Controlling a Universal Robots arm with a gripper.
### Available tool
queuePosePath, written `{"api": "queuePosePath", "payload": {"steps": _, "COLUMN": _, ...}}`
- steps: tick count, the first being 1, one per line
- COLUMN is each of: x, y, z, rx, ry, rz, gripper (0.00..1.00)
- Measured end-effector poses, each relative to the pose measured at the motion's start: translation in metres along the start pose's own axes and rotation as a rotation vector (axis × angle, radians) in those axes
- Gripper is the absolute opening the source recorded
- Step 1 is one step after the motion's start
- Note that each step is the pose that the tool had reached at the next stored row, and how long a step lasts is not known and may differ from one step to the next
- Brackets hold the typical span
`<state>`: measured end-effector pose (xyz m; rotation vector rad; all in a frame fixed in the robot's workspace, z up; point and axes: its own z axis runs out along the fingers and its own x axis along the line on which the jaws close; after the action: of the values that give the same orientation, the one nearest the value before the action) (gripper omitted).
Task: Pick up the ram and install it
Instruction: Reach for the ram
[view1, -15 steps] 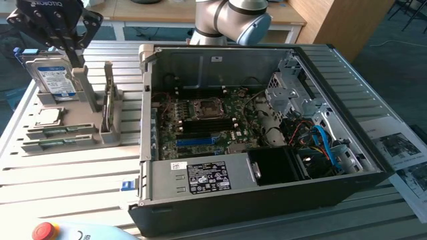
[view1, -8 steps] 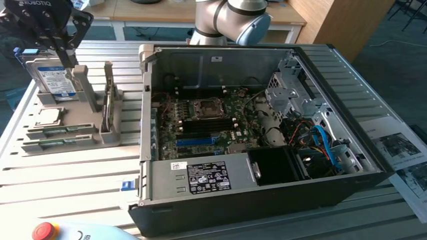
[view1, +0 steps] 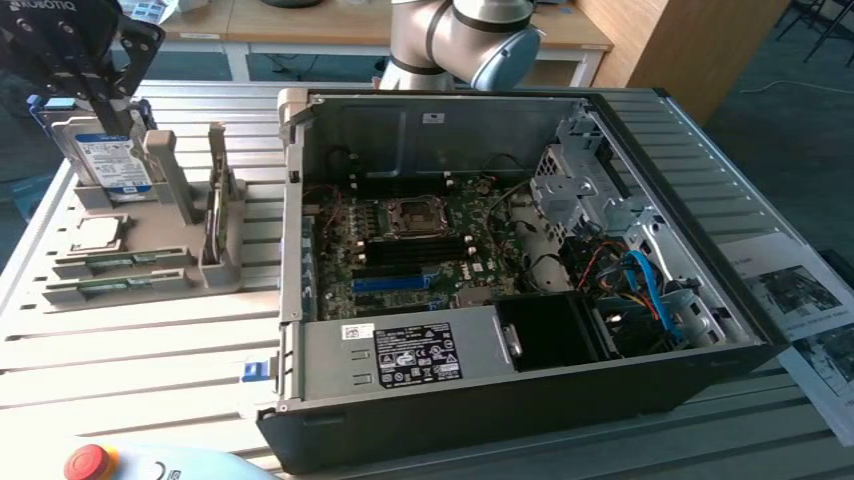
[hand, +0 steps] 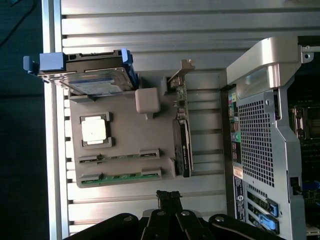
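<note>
The gripper (view1: 110, 105) hangs in the upper left of the exterior view, above the grey parts tray (view1: 160, 285). Its two fingers are pressed together and hold nothing. In the wrist view the fingertips (hand: 168, 196) meet as one dark tip over the slatted table (hand: 150, 30), just off the tray's edge (hand: 125, 120) and clear of every part. The ram (hand: 122, 176) stands on its long edge in the tray's outermost slot, the one nearest that tip. In the exterior view it is the thin green strip (view1: 120, 289) at the front of the tray, in the left middle of the frame. A second slot (view1: 123, 262) sits just behind it, and that one holds a stick too. The step in hand looks like the reach for the ram, with the pick not yet made. To do it well, I judge the jaws must part before they descend, since shut fingers would only press on the board. They should come down square across the stick's thin faces near its middle, so it lifts level and does not tip in its cradle. The square processor (hand: 95, 129) and the blue-framed hard drive (hand: 92, 82) sit further in on the same tray. The upright expansion card (hand: 182, 145) stands at the side nearer the open computer case (view1: 534, 300). A descent kept to the outer slot should miss all three. The motherboard (view1: 400, 235) lies well apart from the tray, inside the case.
</note>
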<state>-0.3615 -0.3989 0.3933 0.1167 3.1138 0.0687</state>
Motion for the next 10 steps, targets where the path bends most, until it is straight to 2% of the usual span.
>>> {"api": "queuePosePath", "payload": {"steps": 3, "x": 0.0039, "y": -0.0003, "z": 0.0, "rx": -0.0001, "ry": -0.0001, "rz": 0.0, "gripper": 0.11}}
{"api": "queuePosePath", "payload": {"steps": 10, "x": 0.0044, "y": -0.0003, "z": -0.0001, "rx": 0.0, "ry": -0.0001, "rz": 0.0, "gripper": 0.11}}
